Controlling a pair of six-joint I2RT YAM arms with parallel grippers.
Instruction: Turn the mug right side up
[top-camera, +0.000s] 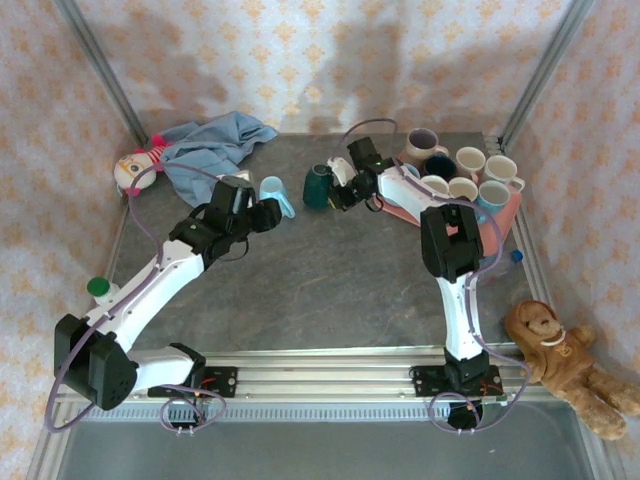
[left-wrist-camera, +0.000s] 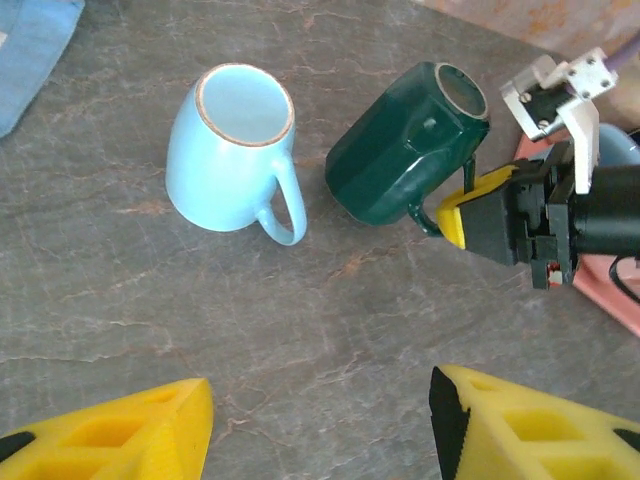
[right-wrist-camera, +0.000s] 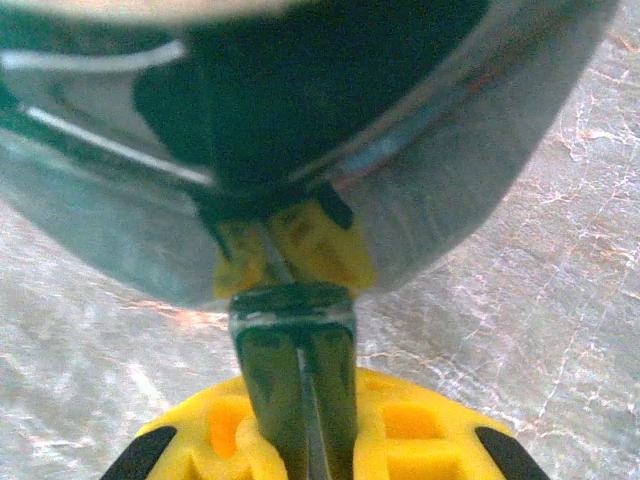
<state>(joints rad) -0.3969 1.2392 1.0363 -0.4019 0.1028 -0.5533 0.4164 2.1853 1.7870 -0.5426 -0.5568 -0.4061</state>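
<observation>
Item: green mug (left-wrist-camera: 390, 160), dark and faceted.
Position: on the grey table (top-camera: 330, 290), toward its far side and near the middle.
Attitude: tilted well off upright in the left wrist view, one round end turned up and away. Whether that end was the mouth or the base could not be told, nor whether the mug touched the table.
Handle (right-wrist-camera: 295, 370): pointed down and toward the near side, caught between yellow fingers (right-wrist-camera: 320, 245).
Right gripper (top-camera: 342, 196): clenched on the green mug's handle and reaching in from the mug's right. Its black body lay just beside the mug.
Left gripper (left-wrist-camera: 320, 430): released, its jaws standing wide apart with nothing between them. It was on the near left of the green mug and clear of it.
Blue mug (left-wrist-camera: 235, 150): pale, standing upside down just left of the green mug and not touching it. Its base was turned to the camera and its handle was turned toward the near side.
Tray (top-camera: 505, 218): pink, to the right of the green mug beyond the right gripper, carrying several mugs (top-camera: 470, 160) packed close together.
Cloth (top-camera: 215, 140): blue and crumpled, well to the far left of the green mug.
Doll (top-camera: 135, 165): lying at the cloth's left edge, farther from the green mug than the cloth.
Stuffed animal (top-camera: 560, 360): brown, well apart from the green mug at the near right, off the table's edge.
</observation>
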